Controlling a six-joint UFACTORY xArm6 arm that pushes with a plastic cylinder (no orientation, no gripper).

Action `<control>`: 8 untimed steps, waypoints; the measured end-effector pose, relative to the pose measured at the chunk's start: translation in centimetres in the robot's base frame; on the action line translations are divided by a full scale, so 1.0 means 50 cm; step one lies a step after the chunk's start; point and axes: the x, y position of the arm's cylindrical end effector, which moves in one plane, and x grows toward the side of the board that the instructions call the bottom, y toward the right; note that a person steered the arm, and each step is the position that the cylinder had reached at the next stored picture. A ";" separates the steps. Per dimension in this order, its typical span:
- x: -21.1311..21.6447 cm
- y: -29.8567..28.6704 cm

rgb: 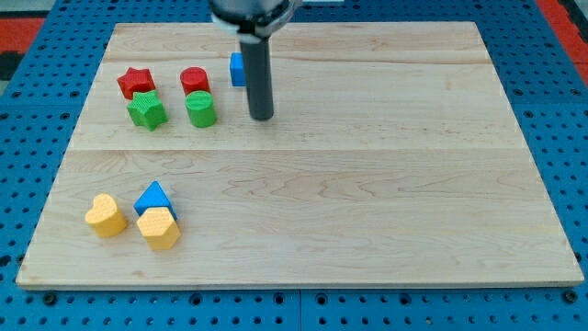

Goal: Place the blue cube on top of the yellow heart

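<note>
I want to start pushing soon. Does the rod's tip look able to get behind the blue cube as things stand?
Probably yes. My tip rests just right of and below the blue cube, which the rod partly hides. The board above and right of the cube looks free; the red cylinder sits to its left.

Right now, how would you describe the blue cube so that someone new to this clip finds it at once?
Start at the wooden board and go to the block cluster near its top left. The blue cube sits at that cluster's right end, just right of the red cylinder, partly hidden behind the dark rod, whose tip lies just below and right of it. It is the only blue block up there.
</note>
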 end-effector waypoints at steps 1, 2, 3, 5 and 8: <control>-0.138 0.016; -0.192 -0.034; -0.170 -0.086; -0.117 -0.112; 0.038 -0.096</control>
